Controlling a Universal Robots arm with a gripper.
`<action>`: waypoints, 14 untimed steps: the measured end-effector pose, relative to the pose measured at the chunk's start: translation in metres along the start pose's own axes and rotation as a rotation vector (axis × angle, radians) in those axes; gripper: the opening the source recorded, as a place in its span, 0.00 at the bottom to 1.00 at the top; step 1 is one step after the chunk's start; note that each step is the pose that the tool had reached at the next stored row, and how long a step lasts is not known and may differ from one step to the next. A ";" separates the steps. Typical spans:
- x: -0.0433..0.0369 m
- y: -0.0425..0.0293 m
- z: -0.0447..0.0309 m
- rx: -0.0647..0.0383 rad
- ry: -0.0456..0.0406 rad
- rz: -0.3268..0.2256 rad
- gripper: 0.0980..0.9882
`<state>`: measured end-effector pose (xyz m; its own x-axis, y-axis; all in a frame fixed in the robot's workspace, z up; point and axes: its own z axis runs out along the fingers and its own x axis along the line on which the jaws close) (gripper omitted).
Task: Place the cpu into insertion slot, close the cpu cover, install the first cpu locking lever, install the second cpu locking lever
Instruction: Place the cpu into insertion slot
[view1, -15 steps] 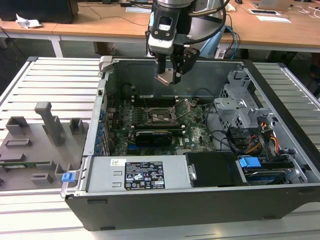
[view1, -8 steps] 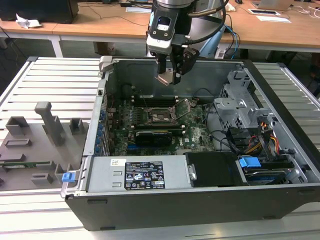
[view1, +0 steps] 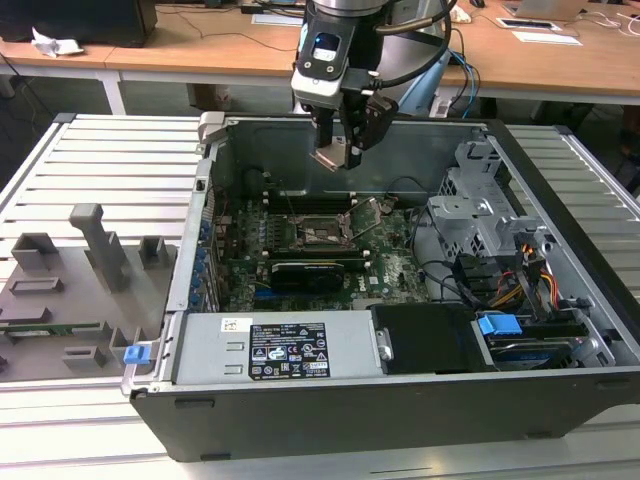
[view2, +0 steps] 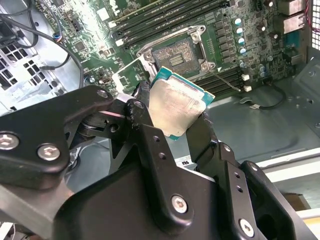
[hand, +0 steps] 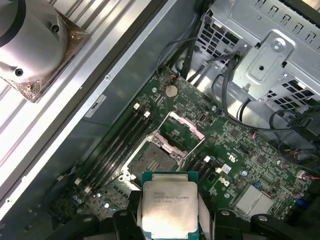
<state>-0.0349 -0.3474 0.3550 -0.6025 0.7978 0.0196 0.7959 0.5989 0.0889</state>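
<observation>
In the exterior view the black two-fingered gripper (view1: 338, 150) hangs inside the open grey computer case (view1: 300, 405), near its back wall. It is clamped on the cpu (view1: 328, 158), a small flat square chip with a pale silvery face. The chip is held well above the green circuit board (view1: 395, 270). Below it, towards the board's rear edge, lies the insertion slot (view1: 322, 232), a square dark socket with a metal rim. A long black expansion card (view1: 305, 272) lies across the board just in front of the slot. A silver drive cage (view1: 480, 215) fills the case's corner on the exterior view's right.

In the second wrist view the black fingers (view2: 202, 132) press on opposite edges of the cpu (view2: 176, 107), which is tilted and apart from the insertion slot (view2: 175, 56). The cpu cover (view2: 129, 75), a thin metal frame plate, stands swung open at one edge of the slot. Black memory slots (view2: 165, 20) run along another edge. A black cable (view2: 265, 102) lies at the board's edge.

In the first wrist view the cpu (hand: 169, 207) hangs over the board, near the bare insertion slot (hand: 152, 160). The raised cpu cover (hand: 185, 131) is just beyond the slot, and a round silver coin cell (hand: 171, 90) lies farther on
</observation>
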 end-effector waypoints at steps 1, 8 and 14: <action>0.0000 0.0000 0.0000 0.000 -0.0001 0.002 0.49; 0.0000 0.0000 0.0002 0.000 -0.0019 0.022 0.49; 0.0000 0.0000 0.0003 -0.001 -0.0031 0.035 0.49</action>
<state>-0.0350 -0.3474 0.3547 -0.5737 0.8188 0.0196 0.8167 0.5701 0.0889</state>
